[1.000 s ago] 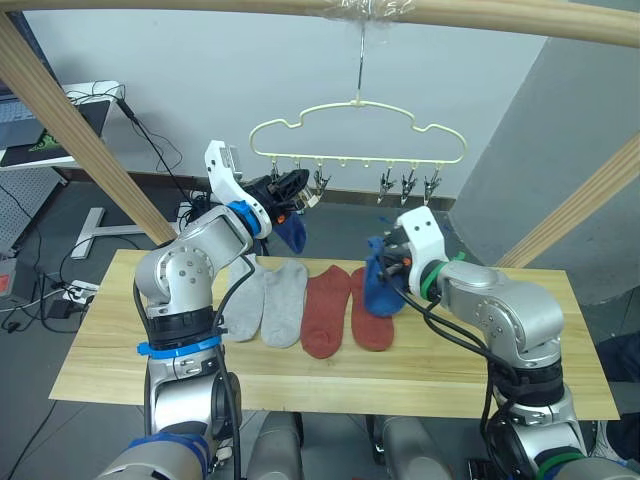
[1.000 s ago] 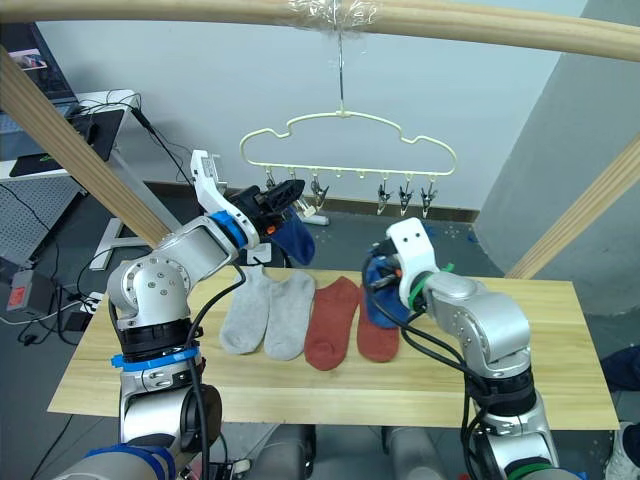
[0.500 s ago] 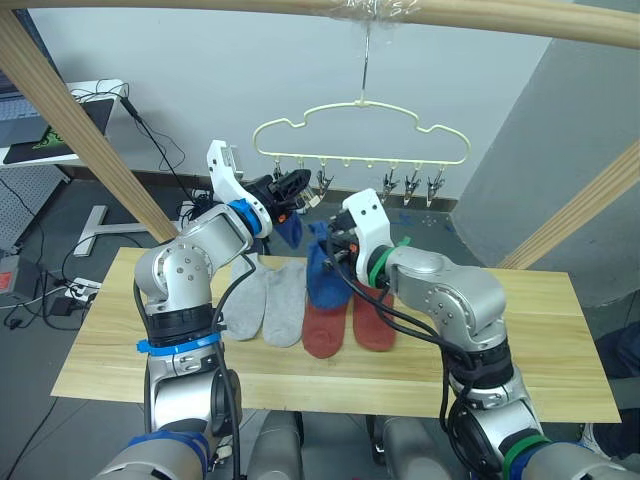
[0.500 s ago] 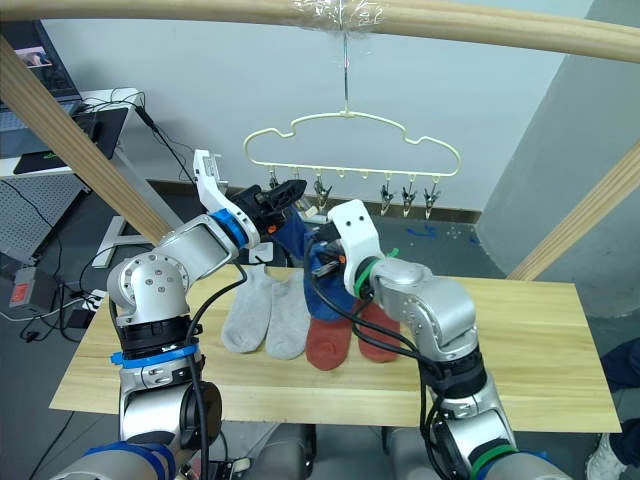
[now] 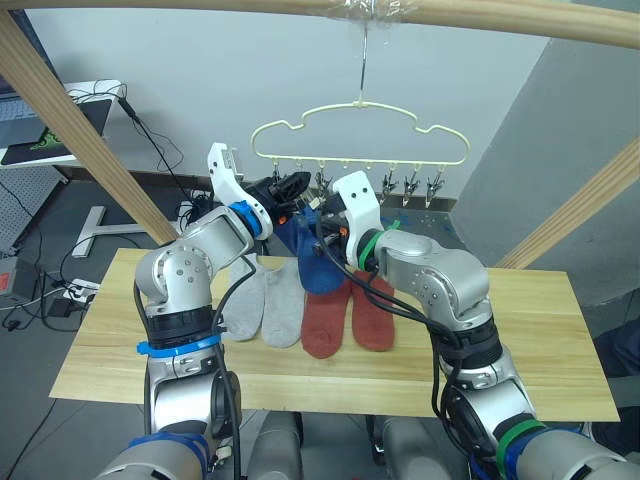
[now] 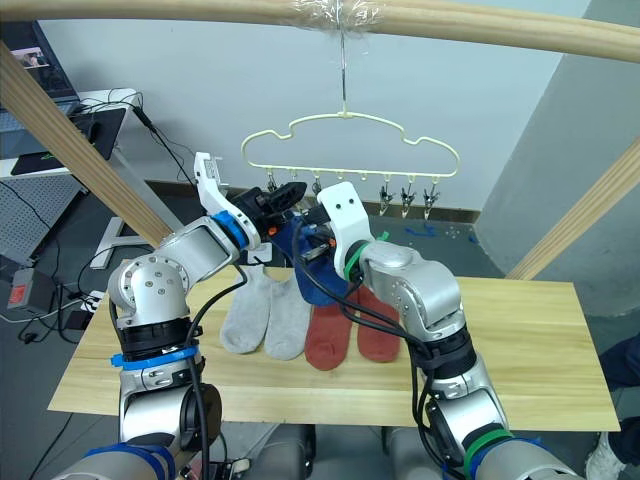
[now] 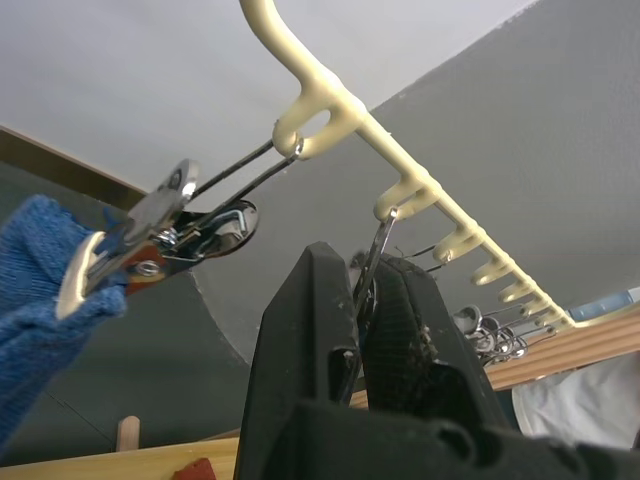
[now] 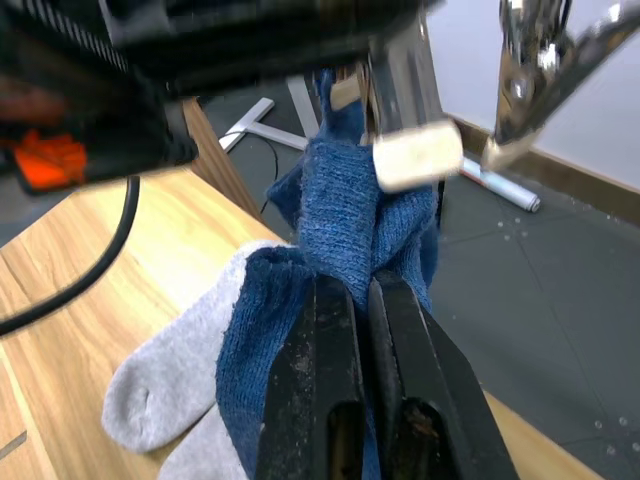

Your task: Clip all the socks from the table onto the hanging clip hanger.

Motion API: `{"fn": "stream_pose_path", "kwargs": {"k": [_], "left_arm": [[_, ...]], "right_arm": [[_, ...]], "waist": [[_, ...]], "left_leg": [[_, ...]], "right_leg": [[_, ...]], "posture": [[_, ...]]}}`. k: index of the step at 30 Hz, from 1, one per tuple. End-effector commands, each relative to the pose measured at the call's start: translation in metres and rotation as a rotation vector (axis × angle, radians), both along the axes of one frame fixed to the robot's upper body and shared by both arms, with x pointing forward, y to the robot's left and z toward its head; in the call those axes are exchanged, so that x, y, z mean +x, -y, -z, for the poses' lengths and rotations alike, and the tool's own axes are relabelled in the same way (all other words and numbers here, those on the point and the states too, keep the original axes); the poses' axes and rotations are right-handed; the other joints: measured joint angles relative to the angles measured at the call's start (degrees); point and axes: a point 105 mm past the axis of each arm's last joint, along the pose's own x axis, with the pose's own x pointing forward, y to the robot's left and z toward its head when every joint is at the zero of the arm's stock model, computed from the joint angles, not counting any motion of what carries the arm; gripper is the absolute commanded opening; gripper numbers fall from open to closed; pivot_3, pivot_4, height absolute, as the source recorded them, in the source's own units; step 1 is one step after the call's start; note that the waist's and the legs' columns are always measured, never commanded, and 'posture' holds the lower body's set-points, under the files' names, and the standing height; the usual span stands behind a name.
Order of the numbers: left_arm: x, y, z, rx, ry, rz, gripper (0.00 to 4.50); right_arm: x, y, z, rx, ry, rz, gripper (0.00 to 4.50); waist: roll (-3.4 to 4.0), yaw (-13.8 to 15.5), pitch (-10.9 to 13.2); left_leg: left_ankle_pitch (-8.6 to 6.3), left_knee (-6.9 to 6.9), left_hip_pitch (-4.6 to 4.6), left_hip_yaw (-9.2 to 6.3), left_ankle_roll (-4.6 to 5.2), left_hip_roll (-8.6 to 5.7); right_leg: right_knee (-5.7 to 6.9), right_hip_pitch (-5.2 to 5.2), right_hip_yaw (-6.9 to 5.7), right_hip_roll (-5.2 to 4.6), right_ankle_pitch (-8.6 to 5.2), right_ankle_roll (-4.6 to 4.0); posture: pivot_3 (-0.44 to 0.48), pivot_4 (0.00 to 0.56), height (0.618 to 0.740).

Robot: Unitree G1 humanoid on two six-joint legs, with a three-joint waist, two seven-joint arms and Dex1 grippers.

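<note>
On table (image 5: 560,350): two grey socks (image 5: 265,305) and two red socks (image 5: 345,318) lie side by side near the far edge, not yet clipped.
Clip hanger (image 5: 358,135): hangs from the pole above the far edge.
Blue sock, hung (image 7: 40,290): held in the end clip.
Left end effector (image 7: 362,312): fingers together on the second clip (image 7: 375,265), apparently squeezing it open.
Right end effector (image 8: 362,340): clamped on the second blue sock (image 8: 345,225), raised just below that clip for insertion.

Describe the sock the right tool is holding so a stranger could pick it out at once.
Find the pale-yellow clip hanger hanging from the wooden pole above the table. Just below its left clips, the right tool pinches a blue sock in mid-air. The grey socks and red socks lie flat on the table.
</note>
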Motion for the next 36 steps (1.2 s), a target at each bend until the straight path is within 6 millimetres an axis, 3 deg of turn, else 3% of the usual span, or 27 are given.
{"fn": "stream_pose_path", "kwargs": {"k": [1,14,24,28,31,36], "left_arm": [[-0.007,0.003,-0.012,-0.001,0.053,0.012,0.20],[-0.009,0.004,-0.011,-0.004,0.054,0.025,0.20],[-0.015,0.006,-0.010,-0.007,0.044,0.060,3.35],[-0.023,0.005,-0.011,0.020,0.050,0.090,3.35],[-0.028,0.004,-0.011,0.047,0.053,0.096,3.39],[-0.036,0.003,-0.010,0.125,0.081,0.096,3.39]], "right_arm": [[0.000,-0.008,-0.019,0.035,0.065,-0.030,0.03],[0.009,-0.007,-0.022,0.033,0.086,-0.013,0.03],[0.008,-0.007,-0.021,0.037,0.083,-0.016,0.00],[0.005,-0.007,-0.018,0.045,0.062,-0.027,0.00],[0.003,-0.008,-0.016,0.055,0.037,-0.043,0.77],[0.003,-0.001,-0.010,0.025,0.037,-0.032,2.55]], "waist": [[0.00,0.00,0.00],[0.00,0.12,-0.01],[0.00,0.14,-0.01],[0.00,0.11,-0.02],[0.00,0.13,-0.03],[-0.02,0.30,-0.05]], "left_leg": [[0.00,0.00,0.00,0.00,0.00,0.00],[0.00,0.00,0.00,-0.02,0.00,0.00],[0.00,0.01,0.00,-0.02,0.00,0.00],[0.00,0.01,0.00,-0.02,-0.01,0.00],[0.01,0.01,0.00,-0.03,-0.01,0.00],[0.01,0.02,0.00,-0.03,-0.01,0.00]], "right_leg": [[0.00,0.00,0.00,0.00,0.00,0.00],[0.03,0.00,-0.03,-0.02,0.01,0.00],[0.05,0.00,-0.04,-0.03,0.02,0.00],[0.05,0.00,-0.04,-0.03,0.02,-0.01],[0.07,0.00,-0.04,-0.03,0.02,-0.01],[0.08,0.00,-0.05,-0.04,0.02,-0.01]], "posture": [[-0.029,0.212,0.740],[-0.019,0.203,0.740],[-0.015,0.194,0.740],[-0.015,0.194,0.740],[-0.008,0.195,0.740],[-0.001,0.192,0.740]]}}
